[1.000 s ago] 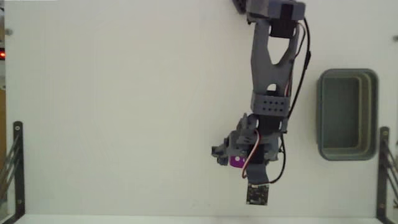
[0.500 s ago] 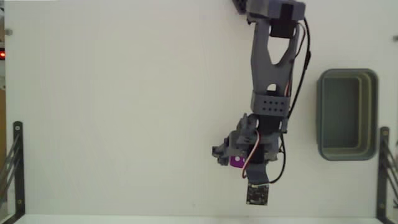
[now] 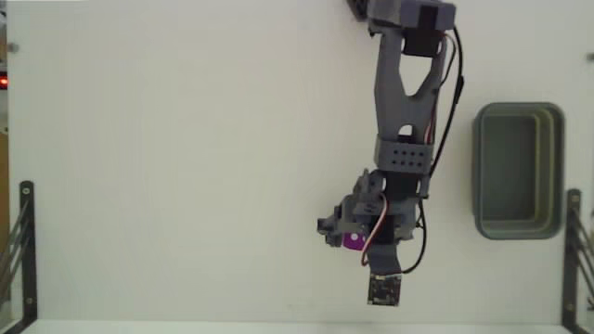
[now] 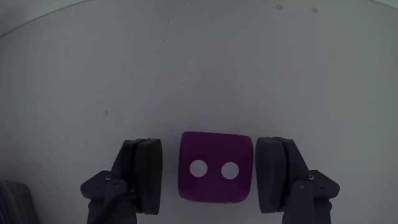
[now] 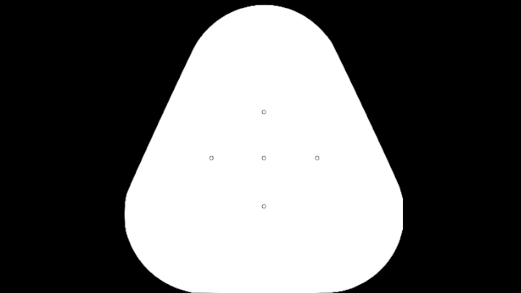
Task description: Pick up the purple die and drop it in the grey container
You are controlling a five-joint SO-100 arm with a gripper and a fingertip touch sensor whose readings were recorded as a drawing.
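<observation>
Purple die (image 4: 216, 167) on the white table (image 3: 186, 167), two white pips up, sitting between the gripper (image 4: 216, 174) fingers, jaws parted with a narrow gap on either side, gripping nothing, grey container (image 3: 518, 171) well apart at the fixed view's right edge.

Die and tub, both sitting on my white table.
I'm seeing the purple die (image 4: 216, 167) lying flat, two pips up; the grey container (image 3: 518, 171) is sitting upright at its two o'clock, well apart.
</observation>
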